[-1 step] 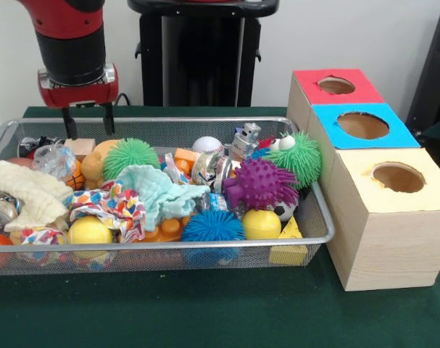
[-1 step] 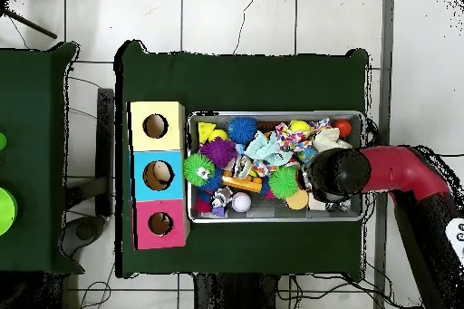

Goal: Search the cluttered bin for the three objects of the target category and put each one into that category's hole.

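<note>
We see the gripper (image 1: 87,120), fingers spread and empty, hanging over the mesh bin's (image 1: 169,246) ten-o'clock corner; descending there, we risk snagging the cream cloth (image 1: 25,194) rather than a target, category unidentifiable.

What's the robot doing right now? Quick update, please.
Gripper open, empty, hovering over bin corner. Three box holes unobstructed. Toys piled deep, cloths covering some.

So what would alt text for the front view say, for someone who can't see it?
A red and black robot gripper, fingers open, hangs over the far left corner of a wire mesh bin crammed with spiky balls, cloths and toys. Beside the bin stand three wooden boxes with round holes: red, blue and yellow.
</note>
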`<state>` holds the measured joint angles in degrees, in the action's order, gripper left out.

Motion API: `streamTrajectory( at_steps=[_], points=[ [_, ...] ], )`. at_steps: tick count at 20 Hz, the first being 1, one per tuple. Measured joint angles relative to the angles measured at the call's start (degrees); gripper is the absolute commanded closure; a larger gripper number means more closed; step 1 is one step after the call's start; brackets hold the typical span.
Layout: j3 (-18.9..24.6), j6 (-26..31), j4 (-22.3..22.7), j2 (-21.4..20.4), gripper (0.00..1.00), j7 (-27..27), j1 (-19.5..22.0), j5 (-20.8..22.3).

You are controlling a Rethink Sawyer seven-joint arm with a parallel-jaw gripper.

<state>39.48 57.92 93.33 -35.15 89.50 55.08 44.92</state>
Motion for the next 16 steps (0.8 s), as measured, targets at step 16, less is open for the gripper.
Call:
streamTrajectory(
  at_steps=[16],
  points=[
    [1.5,-6.8,0.0,1.7,0.00,0.0,1.2,0.4]
  ],
)
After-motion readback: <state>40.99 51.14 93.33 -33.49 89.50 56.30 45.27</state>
